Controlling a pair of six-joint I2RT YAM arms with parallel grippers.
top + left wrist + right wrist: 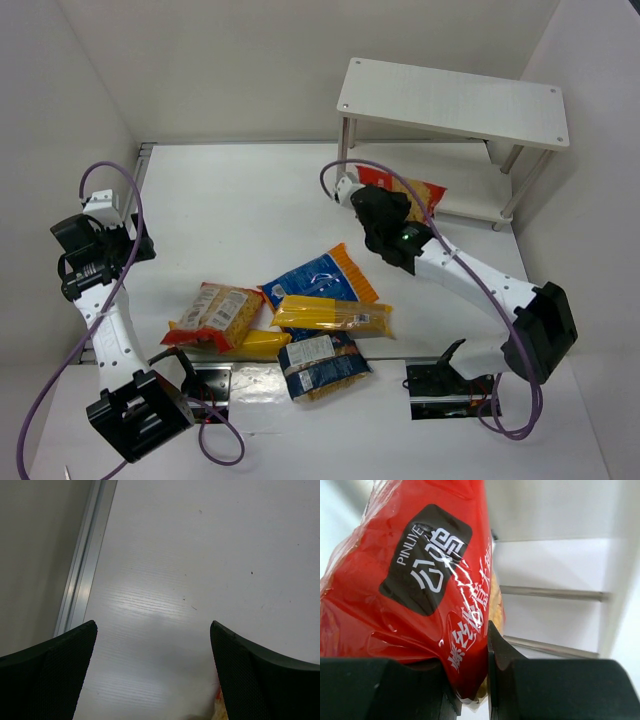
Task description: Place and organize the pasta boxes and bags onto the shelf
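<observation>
- left gripper point(152, 627): jaws spread wide, nothing between them, only bare table point(200, 555) below (far left of the scene, well apart from the shelf).
- pile point(300, 325): five packets loose on the table between the two arm bases: red-and-white bag point(210, 318), yellow bag point(255, 345), blue bag point(320, 278), spaghetti point(335, 317), dark blue bag point(322, 362). Neither gripper touches any of them. The left arm is nearer the pile's left end.
- red bag point(408, 188): away from the pile, up at the right gripper point(472, 690), by the left end of the shelf's lower tier and under the near-left corner of its top. Its long axis runs roughly left-right in the top view, about parallel to the shelf's length.
- right gripper: clamped tight on the red bag's bottom edge, film pinched between the pads. In the wrist view the bag stands up from the fingers toward the shelf.
- shelf point(455, 100): just beyond and to the right of the right gripper, so the right arm is clearly the nearer one. Key relation: the lower board point(470, 200) sits right behind the red bag, so the next move is probably a short push inward, then letting go (my guess). Cannot tell whether the bag already rests on that board or hangs just above it.
- shelf top: nothing on it yet.
</observation>
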